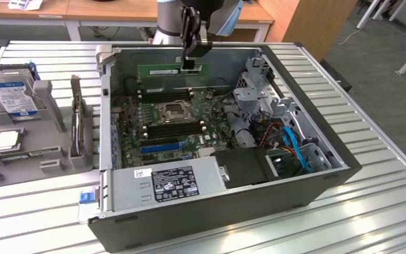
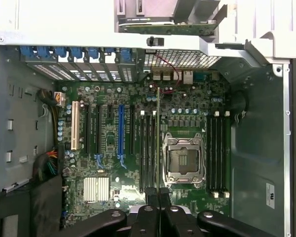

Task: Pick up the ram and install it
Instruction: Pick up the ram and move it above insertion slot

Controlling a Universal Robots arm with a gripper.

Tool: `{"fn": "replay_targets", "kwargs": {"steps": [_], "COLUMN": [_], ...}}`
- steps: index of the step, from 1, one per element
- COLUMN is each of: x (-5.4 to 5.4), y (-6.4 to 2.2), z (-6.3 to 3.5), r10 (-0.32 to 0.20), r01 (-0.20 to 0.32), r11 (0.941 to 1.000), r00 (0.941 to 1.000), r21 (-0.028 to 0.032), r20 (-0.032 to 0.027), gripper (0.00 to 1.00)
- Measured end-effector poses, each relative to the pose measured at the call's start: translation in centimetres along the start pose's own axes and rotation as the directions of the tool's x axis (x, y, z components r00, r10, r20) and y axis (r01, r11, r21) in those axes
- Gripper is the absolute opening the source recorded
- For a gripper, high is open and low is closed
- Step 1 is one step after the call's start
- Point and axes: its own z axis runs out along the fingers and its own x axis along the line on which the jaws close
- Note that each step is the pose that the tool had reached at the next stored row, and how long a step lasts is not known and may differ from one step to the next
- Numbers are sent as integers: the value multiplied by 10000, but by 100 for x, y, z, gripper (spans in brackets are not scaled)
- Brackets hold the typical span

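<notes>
Watching from my desk, I start with the counter (image 1: pixel 372 211): the open case (image 1: pixel 224 225) takes up its middle and reaches toward the near edge. Inside lies the motherboard (image 2: pixel 113 148), with black slots (image 2: pixel 147 148) on either side of the socket (image 2: pixel 183 158). The ram (image 1: pixel 162 70) hangs over the far part of the case, level and on edge, above the board and touching none of it. The claw (image 1: pixel 188 64) is clenched on its upper edge, but not at the middle: more of the stick juts toward the exterior view's left than toward its right.

That off-centre hold is my worry. I judge that a push down could rock the stick, seating one end and leaving the other proud. In the wrist view the ram (image 2: pixel 158 128) is a thin line running out from the claw (image 2: pixel 158 197). It appears just beside the nearest slot, on the socket side, not squarely over it. Lowered so, it could strike the slot's wall or the socket frame. I cannot tell whether the latches are open, nor which way the notch faces; either one wrong would jam it.
</notes>
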Motion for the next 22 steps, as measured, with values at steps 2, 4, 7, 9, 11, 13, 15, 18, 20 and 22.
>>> {"fn": "replay_targets", "kwargs": {"steps": [2, 4, 7, 9, 11, 13, 15, 18, 20, 22], "x": [-18, -36, -56, -57, -57, -57, -58, -56, -55, -54], "y": [0, 0, 0, 0, 1, 1, 0, 0, -1, -3], "z": [1, 2, 3, 3, 3, 3, 9, 28, 47, 71], "r10": [0, 1, 0, -2, 0, 1, 1, 1, 1, -2], "r01": [0, -1, 0, 2, 0, -1, -1, -1, -1, 2], "r11": [10000, 10000, 10000, 10000, 10000, 10000, 10000, 10000, 10000, 10000], "r00": [10000, 10000, 10000, 10000, 10000, 10000, 10000, 10000, 10000, 10000], "r21": [0, 0, -1, -1, 0, 0, 1, 0, -1, -1], "r20": [1, 0, 0, 0, 0, 0, 3, 10, 25, 50], "gripper": [12, 12, 12, 12, 12, 12, 12, 12, 12, 12]}}
